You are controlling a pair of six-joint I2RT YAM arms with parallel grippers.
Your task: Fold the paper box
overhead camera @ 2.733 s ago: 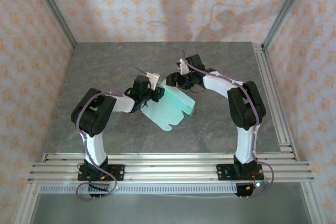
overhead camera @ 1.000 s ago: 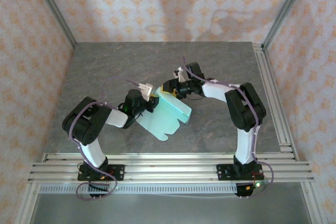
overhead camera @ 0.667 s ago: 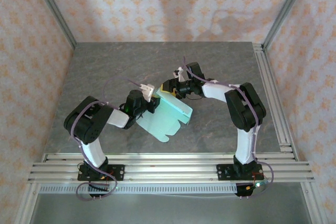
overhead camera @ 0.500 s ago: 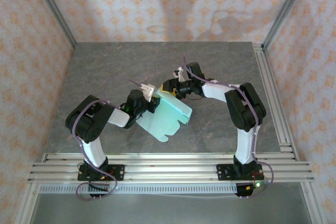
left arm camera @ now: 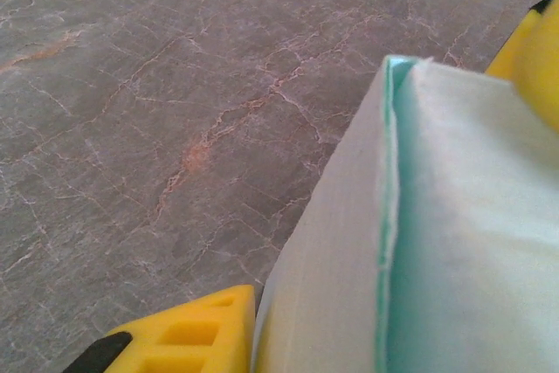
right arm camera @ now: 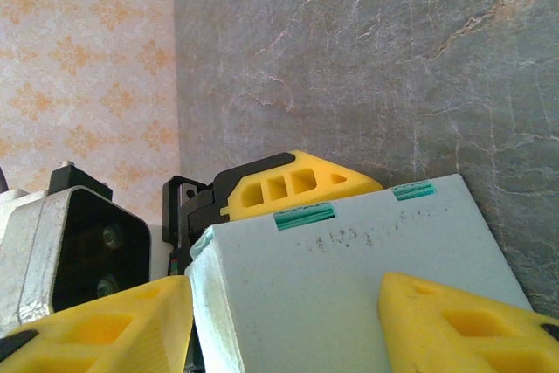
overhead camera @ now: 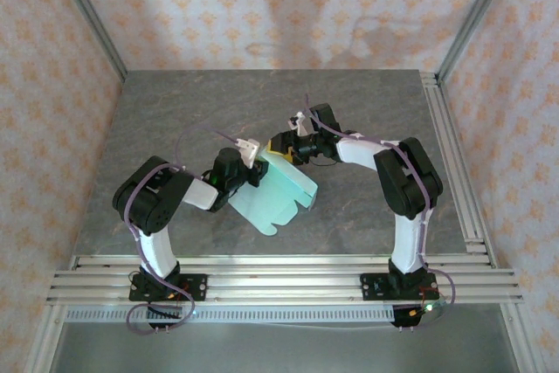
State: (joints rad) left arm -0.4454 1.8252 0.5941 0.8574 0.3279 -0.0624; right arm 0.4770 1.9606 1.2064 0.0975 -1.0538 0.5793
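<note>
The paper box [overhead camera: 278, 194] is pale mint-green card, partly folded, tilted near the table's middle with its scalloped flaps toward the near side. My left gripper [overhead camera: 255, 169] is shut on its left upper edge. In the left wrist view the box [left arm camera: 454, 242] sits between the yellow fingers [left arm camera: 188, 338]. My right gripper [overhead camera: 282, 145] is at the box's far corner. In the right wrist view its jaws [right arm camera: 288, 303] stand part shut with the box between them. Only the right finger lies in front of the box's slotted face [right arm camera: 332, 277].
The grey marbled table [overhead camera: 175, 120] has bare room to the left, far side and right. Aluminium rails [overhead camera: 279, 272] run along the near edge and another rail [overhead camera: 450, 155] down the right side. Patterned walls enclose the cell.
Both grippers and the box have shifted a little toward the near side. Over the last second only the left arm's elbow has crept rightward.
</note>
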